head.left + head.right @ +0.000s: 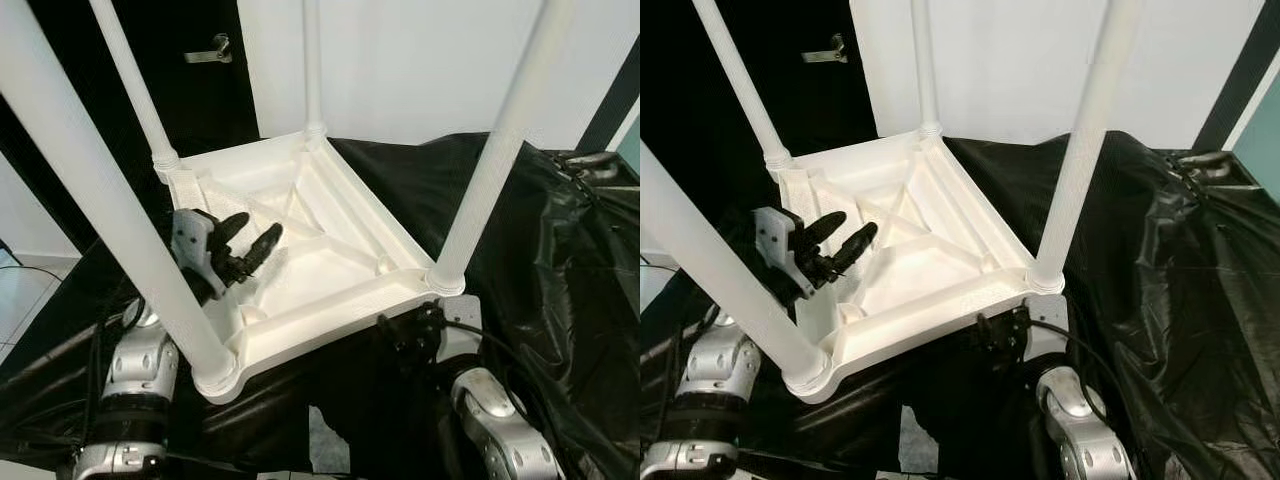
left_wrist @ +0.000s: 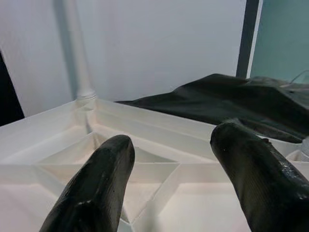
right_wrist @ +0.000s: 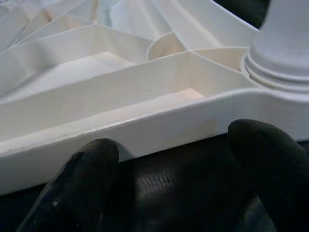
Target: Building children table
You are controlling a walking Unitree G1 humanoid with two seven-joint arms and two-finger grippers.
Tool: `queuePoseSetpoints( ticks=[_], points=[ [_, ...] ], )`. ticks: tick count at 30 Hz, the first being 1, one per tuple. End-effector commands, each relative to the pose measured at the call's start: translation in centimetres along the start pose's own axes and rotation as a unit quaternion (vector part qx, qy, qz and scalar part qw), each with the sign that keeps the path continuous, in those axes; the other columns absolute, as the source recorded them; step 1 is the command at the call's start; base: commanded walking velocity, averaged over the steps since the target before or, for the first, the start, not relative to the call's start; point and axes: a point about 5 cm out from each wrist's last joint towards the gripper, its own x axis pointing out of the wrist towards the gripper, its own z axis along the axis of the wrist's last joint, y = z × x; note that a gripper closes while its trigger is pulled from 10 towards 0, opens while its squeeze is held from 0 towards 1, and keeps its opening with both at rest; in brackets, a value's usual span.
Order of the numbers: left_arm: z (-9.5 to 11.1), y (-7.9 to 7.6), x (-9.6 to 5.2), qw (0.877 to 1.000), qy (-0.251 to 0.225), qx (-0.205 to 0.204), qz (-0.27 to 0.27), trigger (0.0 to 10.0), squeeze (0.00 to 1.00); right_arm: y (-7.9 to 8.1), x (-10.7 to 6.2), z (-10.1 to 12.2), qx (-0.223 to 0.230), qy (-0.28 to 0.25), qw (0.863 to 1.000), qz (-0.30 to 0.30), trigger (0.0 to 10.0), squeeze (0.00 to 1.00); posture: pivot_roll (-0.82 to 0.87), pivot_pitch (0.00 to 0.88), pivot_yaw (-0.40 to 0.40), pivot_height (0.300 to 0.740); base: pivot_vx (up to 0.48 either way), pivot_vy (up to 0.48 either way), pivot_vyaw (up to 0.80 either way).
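Tabletop (image 1: 300, 240), inverted on black sheeting (image 1: 560, 300) with four legs (image 1: 500, 150) upright, lies directly ahead of both released claws: left gripper (image 1: 245, 248) hovers over the ribbed underside, right gripper (image 3: 169, 159) faces the near rim beside a leg socket; no writing is legible

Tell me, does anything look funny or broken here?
Nothing looks broken. The white table lies upside down on the black cover, all four legs pointing up, as fits building it. The left gripper hovers open over its underside; the right gripper sits open at its near rim.
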Motion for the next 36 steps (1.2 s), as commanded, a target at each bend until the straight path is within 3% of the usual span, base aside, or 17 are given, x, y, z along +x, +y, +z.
queuePoseSetpoints(
  ticks=[1,8,9,12,13,14,15,18,21,32,36],
  points=[
    [-0.3,-1.6,0.5,0.999,0.002,0.002,-0.036,10.0,0.0,0.0,0.7,0.1,0.008,0.002,1.0,-0.019,10.0,0.0,0.05,0.0,0.024,0.74,0.0,0.0,0.0],
    [0.0,-3.1,0.7,0.999,-0.007,-0.009,-0.052,10.0,0.0,-0.5,1.4,0.0,0.009,0.007,0.999,-0.046,10.0,0.0,0.05,0.0,0.024,0.74,0.0,0.0,0.0],
    [0.1,-4.2,0.7,0.998,-0.012,-0.017,-0.062,10.0,0.0,-0.7,1.8,0.1,0.005,0.006,0.999,-0.049,10.0,0.0,0.05,0.0,0.026,0.74,0.0,0.0,0.0],
    [0.3,-5.1,0.7,0.997,-0.018,-0.021,-0.071,10.0,0.0,-0.8,2.1,0.3,0.001,0.002,0.999,-0.047,10.0,0.0,0.06,0.0,0.025,0.74,0.0,0.0,0.0],
    [0.4,-6.4,0.7,0.996,-0.024,-0.03,-0.085,10.0,0.0,-0.7,2.4,0.4,-0.002,0.001,0.999,-0.042,10.0,0.0,0.06,0.0,0.024,0.74,0.0,0.0,0.0],
    [0.4,-6.4,0.7,0.996,-0.024,-0.03,-0.085,10.0,0.0,-0.7,2.4,0.4,-0.002,0.001,0.999,-0.042,10.0,0.0,0.06,0.0,0.024,0.74,0.0,0.0,0.0],
    [0.5,-7.6,0.7,0.994,-0.027,-0.043,-0.097,10.0,0.0,-0.6,2.6,0.5,-0.005,-0.001,0.999,-0.035,10.0,0.0,0.06,0.0,0.023,0.74,0.0,0.0,0.0],
    [0.5,-7.6,0.7,0.994,-0.027,-0.043,-0.097,10.0,0.0,-0.6,2.6,0.5,-0.005,-0.001,0.999,-0.035,10.0,0.0,0.06,0.0,0.023,0.74,0.0,0.0,0.0],
    [1.0,-10.2,1.1,0.992,-0.037,-0.065,-0.106,10.0,0.0,-1.0,3.9,0.9,-0.017,-0.004,1.0,-0.023,10.0,0.0,0.06,0.0,0.024,0.74,0.0,0.0,0.0],
    [1.6,-12.1,2.5,0.993,-0.044,-0.051,-0.093,10.0,0.0,-1.3,6.5,2.2,-0.049,-0.013,0.998,0.046,10.0,0.0,0.07,0.0,0.011,0.74,0.0,0.0,0.0],
    [1.8,-12.9,3.7,0.994,-0.05,-0.051,-0.079,10.0,0.0,-1.0,7.8,2.9,-0.063,-0.014,0.995,0.07,10.0,0.0,0.07,0.0,0.016,0.74,0.0,0.0,0.0]
  ],
)
